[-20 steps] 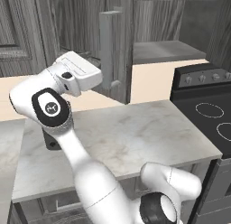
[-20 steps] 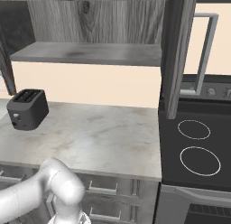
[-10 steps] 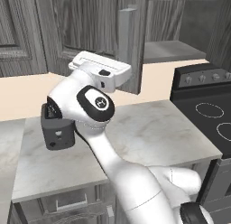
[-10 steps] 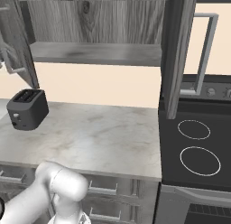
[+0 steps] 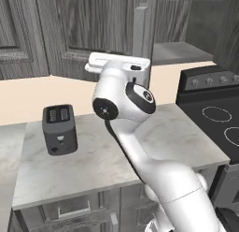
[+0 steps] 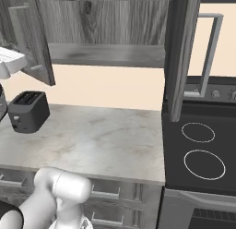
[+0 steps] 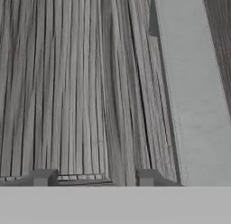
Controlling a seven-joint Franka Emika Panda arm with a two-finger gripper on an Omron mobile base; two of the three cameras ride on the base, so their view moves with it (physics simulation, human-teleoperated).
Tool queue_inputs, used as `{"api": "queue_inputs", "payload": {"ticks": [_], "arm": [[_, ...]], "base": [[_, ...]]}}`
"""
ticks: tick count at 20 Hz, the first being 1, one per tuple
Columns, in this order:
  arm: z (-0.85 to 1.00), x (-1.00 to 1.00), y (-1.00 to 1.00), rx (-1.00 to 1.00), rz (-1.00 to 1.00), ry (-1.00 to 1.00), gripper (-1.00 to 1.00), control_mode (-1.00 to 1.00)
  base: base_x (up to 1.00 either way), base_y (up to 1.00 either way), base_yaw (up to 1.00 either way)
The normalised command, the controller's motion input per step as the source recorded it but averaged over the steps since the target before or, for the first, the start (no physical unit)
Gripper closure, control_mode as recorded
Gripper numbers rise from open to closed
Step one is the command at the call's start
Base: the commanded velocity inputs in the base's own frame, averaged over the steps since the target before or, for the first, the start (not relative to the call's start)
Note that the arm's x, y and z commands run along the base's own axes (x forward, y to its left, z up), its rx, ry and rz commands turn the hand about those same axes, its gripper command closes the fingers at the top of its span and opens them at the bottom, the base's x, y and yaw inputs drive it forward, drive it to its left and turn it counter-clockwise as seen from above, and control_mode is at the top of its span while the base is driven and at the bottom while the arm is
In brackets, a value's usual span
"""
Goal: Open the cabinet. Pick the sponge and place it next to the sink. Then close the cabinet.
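**Cabinet doors both open, gripper up at the left door**

- The cabinet [image 6: 106,20] is seen mounted on the wall above the surface [image 6: 101,135], with both doors swung out.
- The left door [image 6: 33,43] is angled out over the left end of the surface. The right door [image 6: 180,52] is seen nearly edge-on, at the boundary between the surface and the stove [image 6: 198,154].
- The silver bar handle [image 6: 209,57] of the right door is seen to project toward the stove side.
- A grey shelf [image 6: 106,55] is exposed inside the cabinet.
- The arm is raised and the white hand [image 5: 116,62] is held against the left door, just beside its vertical silver handle [image 5: 140,39].
- In the hand view the gripper [image 7: 94,179] is pointed straight at the wood-grain door face [image 7: 76,83], very close to it.
- The fingertips [image 7: 43,178] are seen apart, with door panel showing in the gap between them. The silver handle [image 7: 194,92] lies outside the right-hand tip in that view, not between the two.
- Nothing is clamped, though only the very ends of the tips are in view.
- A black toaster [image 5: 59,128] is stood upright on the left part of the surface, below the hand and well apart from it.
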Motion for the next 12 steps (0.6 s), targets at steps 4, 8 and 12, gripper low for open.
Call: {"api": "queue_inputs", "payload": {"ticks": [4, 8, 12], "arm": [[0.09, 0.94, -0.02, -0.01, 0.12, 0.23, -1.0, -1.0], [0.12, 1.0, -0.04, -0.03, 0.06, 0.27, -1.0, -1.0], [0.03, 0.98, -0.13, -0.01, 0.03, 0.22, -1.0, -1.0]], "base": [[0.0, 0.0, 0.0], [0.0, 0.0, 0.0], [0.0, 0.0, 0.0]]}}
